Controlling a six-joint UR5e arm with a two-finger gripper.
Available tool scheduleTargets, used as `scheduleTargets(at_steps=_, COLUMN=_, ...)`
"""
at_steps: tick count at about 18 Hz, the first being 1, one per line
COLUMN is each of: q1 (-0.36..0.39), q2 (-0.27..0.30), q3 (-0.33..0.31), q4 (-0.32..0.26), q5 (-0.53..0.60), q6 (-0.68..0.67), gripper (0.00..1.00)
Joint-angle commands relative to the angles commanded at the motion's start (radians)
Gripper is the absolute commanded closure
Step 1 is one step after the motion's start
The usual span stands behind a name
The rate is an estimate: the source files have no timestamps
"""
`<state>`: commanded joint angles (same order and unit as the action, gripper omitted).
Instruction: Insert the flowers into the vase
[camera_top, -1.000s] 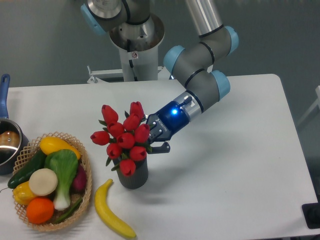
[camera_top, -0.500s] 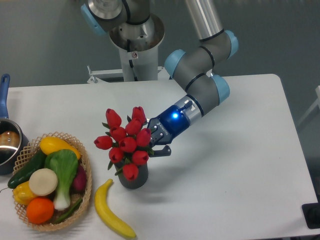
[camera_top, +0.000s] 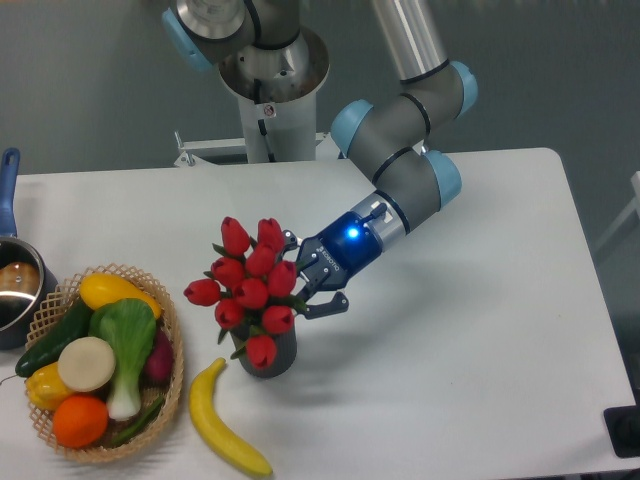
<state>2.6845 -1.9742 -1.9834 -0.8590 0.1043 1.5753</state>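
The flowers (camera_top: 250, 290), a bunch of red tulip buds with green leaves, stand with their stems inside the vase (camera_top: 268, 357), a short dark grey ribbed cylinder near the table's front middle. The buds spread wider than the vase and hide its mouth. My gripper (camera_top: 311, 272) is just right of the bunch at bud height, pointing left. Its fingers are spread apart, one behind the buds and one (camera_top: 330, 305) in front, and I see no grip on the stems.
A yellow banana (camera_top: 225, 420) lies just left of the vase. A wicker basket (camera_top: 172, 345) of vegetables and fruit stands at the front left. A pot (camera_top: 15, 285) with a blue handle is at the left edge.
The bunch has sunk a little lower into the vase and shifted slightly right. My gripper's fingers have spread wider apart and the wrist has moved a little down and right.
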Motion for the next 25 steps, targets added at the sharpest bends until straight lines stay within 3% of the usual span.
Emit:
scheduleTargets(at_steps=4, q1=0.011, q2=0.005, q3=-0.012, q4=0.000, q5=0.000, q6=0.014, gripper=0.20)
scheduleTargets(at_steps=6, q1=0.023, q2=0.008, q3=-0.015, q4=-0.002, q5=0.000, q6=0.014, gripper=0.00)
scheduleTargets(at_steps=10, q1=0.058, q2=0.037, q3=-0.038, q4=-0.002, q5=0.000, q6=0.011, gripper=0.00)
scheduleTargets(at_steps=13, q1=0.116, q2=0.102, q3=-0.046, q4=-0.003, q5=0.029, q6=0.008, gripper=0.00)
scheduleTargets(at_steps=15, q1=0.170, q2=0.170, q3=-0.063, q4=-0.003, q5=0.134, q6=0.008, gripper=0.00)
scheduleTargets(at_steps=18, q1=0.248, q2=0.299, q3=-0.032, q4=-0.005, q5=0.465, q6=0.000, gripper=0.00)
scheduleTargets(at_steps=21, q1=0.310, q2=0.314, q3=0.049, q4=-0.006, q5=0.688, q6=-0.001, gripper=0.00)
scheduleTargets(at_steps=25, q1=0.313, q2=0.339, q3=0.148, q4=-0.015, q5=1.034, q6=0.011, gripper=0.00)
